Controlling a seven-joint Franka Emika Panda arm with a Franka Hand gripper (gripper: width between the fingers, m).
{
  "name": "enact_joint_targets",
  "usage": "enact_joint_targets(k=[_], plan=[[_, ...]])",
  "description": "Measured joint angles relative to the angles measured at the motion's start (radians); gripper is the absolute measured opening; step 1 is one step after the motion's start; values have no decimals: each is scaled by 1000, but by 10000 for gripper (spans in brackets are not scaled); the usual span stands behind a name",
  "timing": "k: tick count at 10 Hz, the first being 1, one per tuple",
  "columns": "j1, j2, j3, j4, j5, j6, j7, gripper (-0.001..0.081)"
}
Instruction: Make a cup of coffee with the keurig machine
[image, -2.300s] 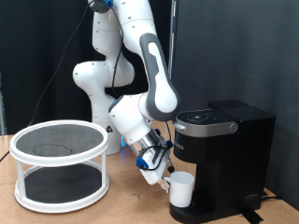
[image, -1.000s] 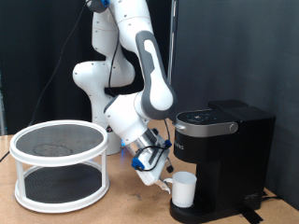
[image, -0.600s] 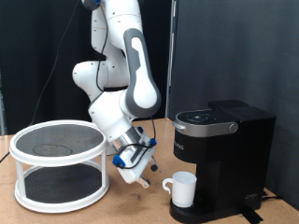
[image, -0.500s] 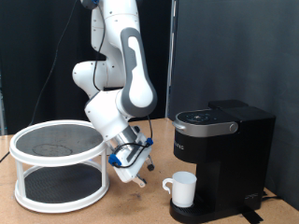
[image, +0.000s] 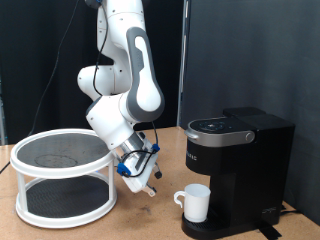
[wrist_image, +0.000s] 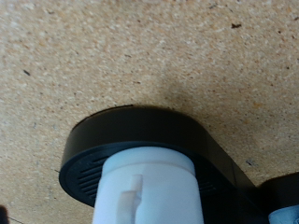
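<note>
On keurig machine base: cup; pincer apart, open, free gap betw.

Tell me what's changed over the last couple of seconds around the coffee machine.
The gripper has let go of the cup and pulled back toward the exterior view's left, away from the coffee machine. The cup stays on the machine's round base, and the wire rack hasn't moved.

The gripper is small and blurry in the exterior view. The wrist view cuts off the cup, and the keurig machine shows only its base.
</note>
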Motion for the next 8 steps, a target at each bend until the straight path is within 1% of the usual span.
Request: enact_joint_targets(k=[2,8], plan=[[3,-6,18,-1,13,3,0,734],[36,-1,87,-1,75,67,19,734]])
